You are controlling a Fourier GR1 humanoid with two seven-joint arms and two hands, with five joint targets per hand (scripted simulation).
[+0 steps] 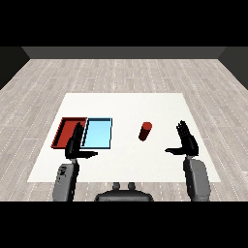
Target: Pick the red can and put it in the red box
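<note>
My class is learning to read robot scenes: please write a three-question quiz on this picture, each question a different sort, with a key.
1. True or false: the red can already lies in the red tray.
2. Which hand is nearer the can? A) left hand B) right hand
3. Fill in: the tray next to the red one is light ____.

Key: 1 false, it stands on the table; 2 B; 3 blue.
</note>
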